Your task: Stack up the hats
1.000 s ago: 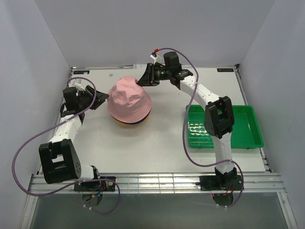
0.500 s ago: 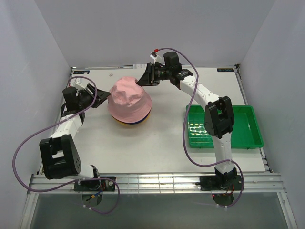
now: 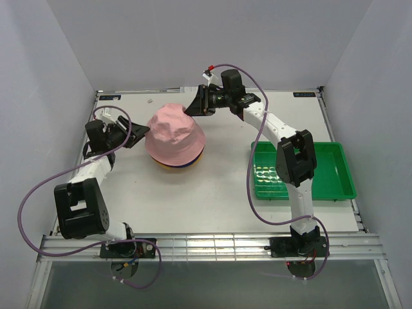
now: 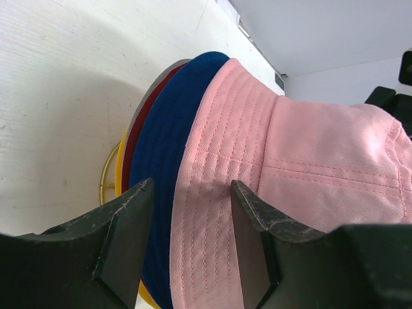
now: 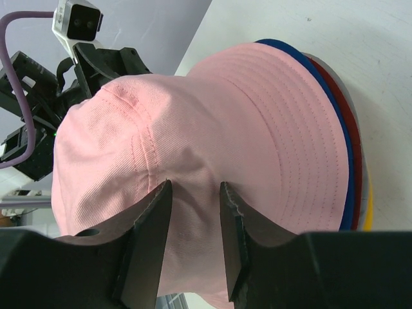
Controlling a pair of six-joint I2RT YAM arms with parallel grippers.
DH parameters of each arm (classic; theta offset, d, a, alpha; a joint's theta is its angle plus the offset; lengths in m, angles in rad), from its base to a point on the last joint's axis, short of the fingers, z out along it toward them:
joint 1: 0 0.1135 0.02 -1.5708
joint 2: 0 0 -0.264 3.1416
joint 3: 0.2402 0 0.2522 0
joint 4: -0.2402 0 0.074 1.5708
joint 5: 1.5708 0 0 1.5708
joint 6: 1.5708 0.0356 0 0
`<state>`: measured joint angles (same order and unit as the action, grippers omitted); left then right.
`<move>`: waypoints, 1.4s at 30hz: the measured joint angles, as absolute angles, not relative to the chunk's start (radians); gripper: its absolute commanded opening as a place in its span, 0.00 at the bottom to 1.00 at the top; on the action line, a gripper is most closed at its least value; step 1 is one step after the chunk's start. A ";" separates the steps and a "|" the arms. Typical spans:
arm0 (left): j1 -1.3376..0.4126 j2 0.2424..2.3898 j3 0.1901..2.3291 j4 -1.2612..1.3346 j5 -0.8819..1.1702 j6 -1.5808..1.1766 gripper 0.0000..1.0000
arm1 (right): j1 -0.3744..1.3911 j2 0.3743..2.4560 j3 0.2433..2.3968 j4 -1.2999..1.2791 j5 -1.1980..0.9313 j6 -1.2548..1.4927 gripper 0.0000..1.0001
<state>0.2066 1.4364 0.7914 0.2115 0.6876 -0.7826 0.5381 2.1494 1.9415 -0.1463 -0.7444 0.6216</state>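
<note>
White table [image 3: 212, 193], centre: five hats sit nested, pink hat [image 3: 174, 132] uppermost, then blue hat [image 4: 168, 161], dark red hat [image 4: 133, 145], grey hat [image 4: 159, 74], yellow hat [image 4: 120, 168]. Stacking appears complete; the left tool is still moving in on the hats. Left tool [image 3: 135, 137] stands wide at the brims. Right tool [image 3: 192, 109] is narrow at the pink crown, grip undeterminable.

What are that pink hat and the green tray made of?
The pink hat looks like woven cotton twill with a matte finish: the close views show a fine diagonal weave and rows of stitching around the brim. The green tray is probably moulded plastic with a fairly glossy finish: its colour is even and light glints on its patterned floor.
</note>
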 measured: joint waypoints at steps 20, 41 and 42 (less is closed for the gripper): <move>0.221 1.438 0.686 0.413 0.769 -0.955 0.54 | 0.538 2.149 1.941 -0.146 -0.744 0.621 0.42; 0.241 1.423 0.627 0.484 0.802 -1.013 0.02 | 0.530 2.136 1.880 -0.102 -0.731 0.622 0.42; 0.242 1.422 0.625 0.487 0.802 -1.013 0.01 | 0.526 2.128 1.864 -0.101 -0.726 0.622 0.42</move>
